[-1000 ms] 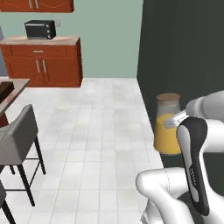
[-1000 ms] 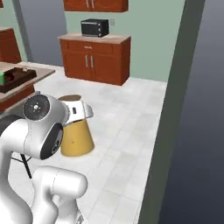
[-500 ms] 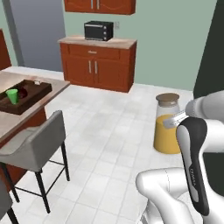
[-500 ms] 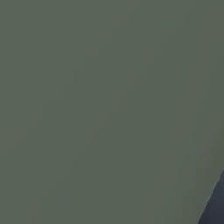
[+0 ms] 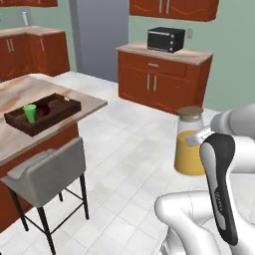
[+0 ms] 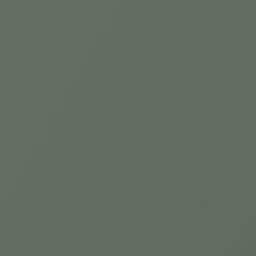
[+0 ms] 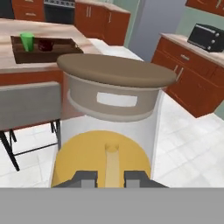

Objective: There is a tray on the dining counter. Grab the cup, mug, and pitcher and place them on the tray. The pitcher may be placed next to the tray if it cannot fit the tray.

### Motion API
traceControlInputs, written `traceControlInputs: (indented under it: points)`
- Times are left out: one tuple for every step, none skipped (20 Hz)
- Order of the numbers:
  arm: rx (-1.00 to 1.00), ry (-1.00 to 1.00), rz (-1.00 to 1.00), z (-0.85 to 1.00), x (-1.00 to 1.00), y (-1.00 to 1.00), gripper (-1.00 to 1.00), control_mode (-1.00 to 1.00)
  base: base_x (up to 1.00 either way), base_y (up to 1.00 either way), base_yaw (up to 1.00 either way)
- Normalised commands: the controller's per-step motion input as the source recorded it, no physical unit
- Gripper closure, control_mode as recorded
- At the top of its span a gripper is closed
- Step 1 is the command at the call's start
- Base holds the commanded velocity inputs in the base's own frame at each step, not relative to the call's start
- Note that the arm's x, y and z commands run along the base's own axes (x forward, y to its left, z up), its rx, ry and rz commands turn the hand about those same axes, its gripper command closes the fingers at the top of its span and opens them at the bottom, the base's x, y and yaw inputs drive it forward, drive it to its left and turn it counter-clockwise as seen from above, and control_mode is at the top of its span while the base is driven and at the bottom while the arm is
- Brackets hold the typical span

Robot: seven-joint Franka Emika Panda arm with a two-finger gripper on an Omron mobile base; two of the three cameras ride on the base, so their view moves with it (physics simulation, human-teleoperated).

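Swinging round w/ the base: desk [image 5: 74, 102] is now sliding into the left of frame, tray [image 5: 55, 113] w/ cup [image 5: 30, 112] and mug [image 7: 45, 44] aboard. End effector [image 7: 111, 176] is gripping the pitcher [image 5: 190, 144] narrow, centre right. I'm judging only drop-off remains.

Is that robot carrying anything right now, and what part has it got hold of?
Yes, the pitcher of orange liquid. Its fingers pinch a narrow upright strip on the glass side, apparently the handle.
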Motion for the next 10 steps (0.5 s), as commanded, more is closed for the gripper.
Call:
traceControlInputs:
  points:
    - [0.0, 0.0, 0.0, 0.0, 0.0, 0.0, 1.0, 1.0, 0.94, -0.61, 0.49]
    - [0.0, 0.0, 0.0, 0.0, 0.0, 0.0, 1.0, 1.0, 0.91, -0.6, 0.49]
    - [0.0, 0.0, 0.0, 0.0, 0.0, 0.0, 1.0, 1.0, 0.88, -0.59, 0.5]
    - [0.0, 0.0, 0.0, 0.0, 0.0, 0.0, 1.0, 1.0, 0.86, -0.58, 0.5]
    - [0.0, 0.0, 0.0, 0.0, 0.0, 0.0, 1.0, 1.0, 0.84, -0.59, 0.5]
    - [0.0, 0.0, 0.0, 0.0, 0.0, 0.0, 1.0, 1.0, 0.81, -0.61, 0.5]
    - [0.0, 0.0, 0.0, 0.0, 0.0, 0.0, 1.0, 1.0, 0.81, -0.61, 0.49]
    - [0.0, 0.0, 0.0, 0.0, 0.0, 0.0, 1.0, 1.0, 0.79, -0.61, 0.49]
    - [0.0, 0.0, 0.0, 0.0, 0.0, 0.0, 1.0, 1.0, 0.8, -0.61, 0.48]
    - [0.0, 0.0, 0.0, 0.0, 0.0, 0.0, 1.0, 1.0, 0.86, -0.55, 0.45]
